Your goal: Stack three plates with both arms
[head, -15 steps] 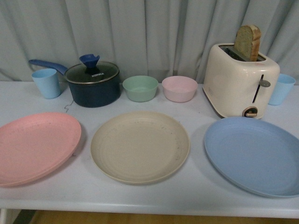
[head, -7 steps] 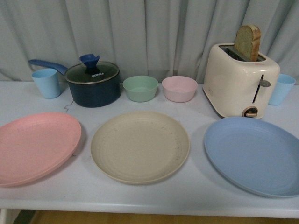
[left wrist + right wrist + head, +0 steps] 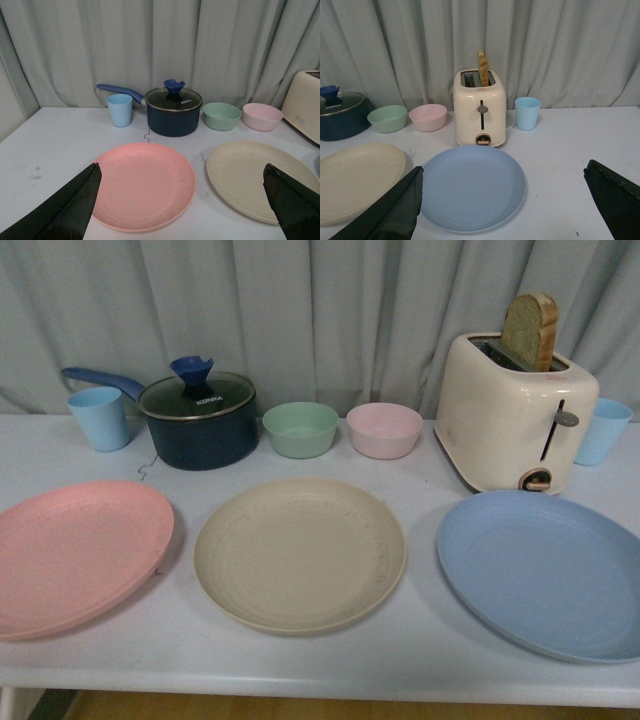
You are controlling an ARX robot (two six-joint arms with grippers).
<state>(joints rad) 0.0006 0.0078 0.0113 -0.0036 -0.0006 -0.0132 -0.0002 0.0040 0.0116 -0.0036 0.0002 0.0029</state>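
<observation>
Three plates lie in a row along the table's near side: a pink plate (image 3: 75, 555) on the left, a beige plate (image 3: 300, 552) in the middle, a blue plate (image 3: 545, 572) on the right. None touches another. Neither arm shows in the front view. My left gripper (image 3: 182, 175) hangs open, back from and above the pink plate (image 3: 142, 185), with the beige plate (image 3: 250, 177) beside it. My right gripper (image 3: 504, 174) hangs open back from and above the blue plate (image 3: 472, 186); the beige plate's edge (image 3: 355, 177) shows to one side. Nothing is between either pair of fingers.
Behind the plates stand a light blue cup (image 3: 100, 417), a dark blue lidded pot (image 3: 198, 420) with a long handle, a green bowl (image 3: 300, 429), a pink bowl (image 3: 384, 430), a cream toaster (image 3: 515, 412) with a bread slice (image 3: 530, 330), and another blue cup (image 3: 602, 430). Curtains hang behind.
</observation>
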